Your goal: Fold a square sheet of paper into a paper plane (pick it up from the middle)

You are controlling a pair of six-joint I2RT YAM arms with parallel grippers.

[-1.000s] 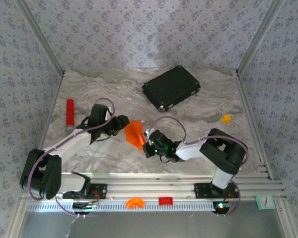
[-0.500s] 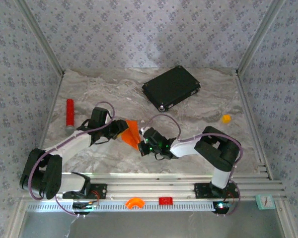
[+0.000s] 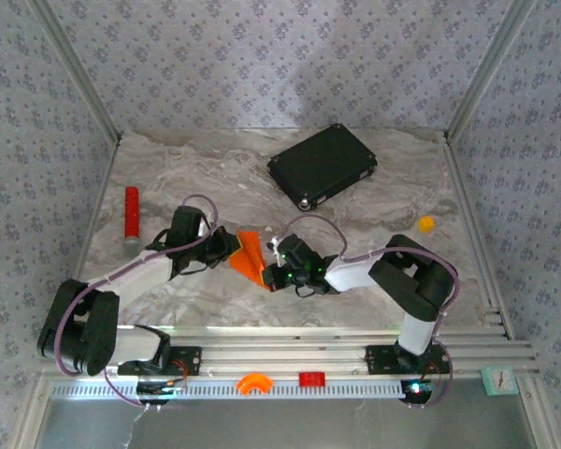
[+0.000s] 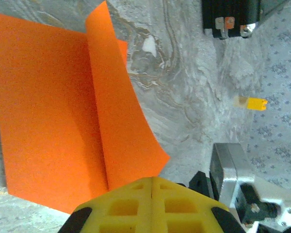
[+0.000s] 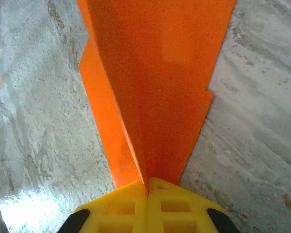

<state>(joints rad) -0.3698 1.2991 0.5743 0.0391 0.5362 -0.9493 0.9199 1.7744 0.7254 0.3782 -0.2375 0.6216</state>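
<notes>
The orange sheet of paper, folded lengthwise into a narrow paper plane (image 3: 249, 253), is held just above the marble table between the two arms. My left gripper (image 3: 228, 251) is shut on its left side. In the left wrist view the yellow fingers meet at the gripper (image 4: 151, 180), and a raised flap of the paper plane (image 4: 48, 97) runs down into them. My right gripper (image 3: 271, 272) is shut on the near right end. In the right wrist view the centre crease of the paper plane (image 5: 160, 73) enters the closed gripper (image 5: 147, 182).
A black flat case (image 3: 322, 166) lies at the back right. At the left stands a red cylinder (image 3: 131, 212), and a small orange-yellow lump (image 3: 426, 224) sits at the right. On the front rail are an orange piece (image 3: 254, 382) and a red block (image 3: 310, 379).
My left gripper has closed from open onto the paper. The right gripper stayed shut on it and shifted slightly left and away, and the paper has turned flatter and narrower.
</notes>
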